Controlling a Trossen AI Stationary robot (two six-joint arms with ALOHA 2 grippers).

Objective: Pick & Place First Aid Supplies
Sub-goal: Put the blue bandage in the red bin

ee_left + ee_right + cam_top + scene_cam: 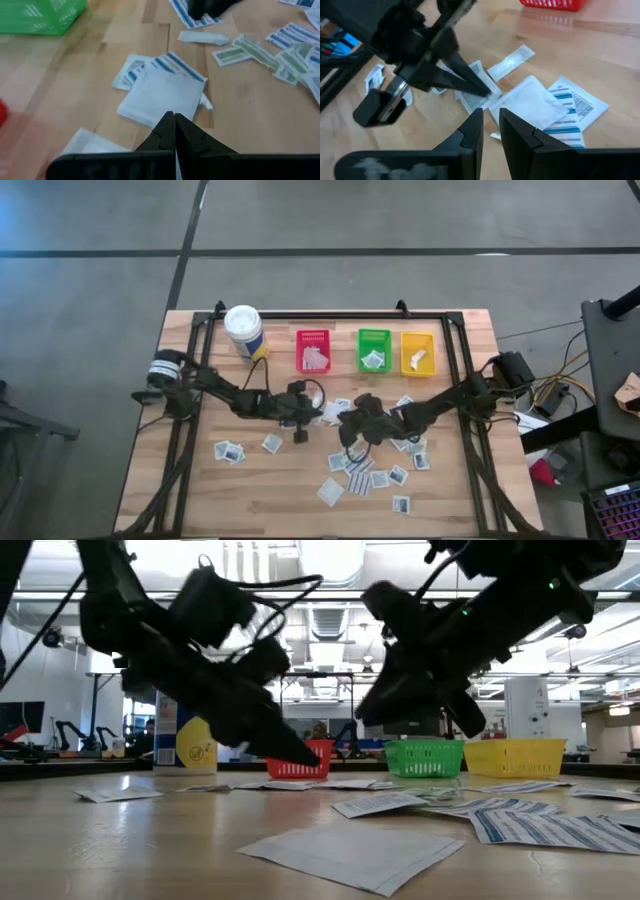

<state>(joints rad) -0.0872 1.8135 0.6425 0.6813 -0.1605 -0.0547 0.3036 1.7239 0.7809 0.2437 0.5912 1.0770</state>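
Your first aid supplies lie scattered across the centre and lower right of the high view — small flat white paper packets, some with blue stripes. Your left gripper is clenched, holding nothing, tips by a plain white square packet. Your right gripper stands slightly parted — empty, just above that pile.

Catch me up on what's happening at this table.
Two robot arms are sorting small white packets into bins. Both tools meet mid-table over a little pile of packets: the left tool is shut with its tip at the pile, the right tool hovers just short of it, slightly open and empty. The red bin, green bin and yellow bin already hold a few.
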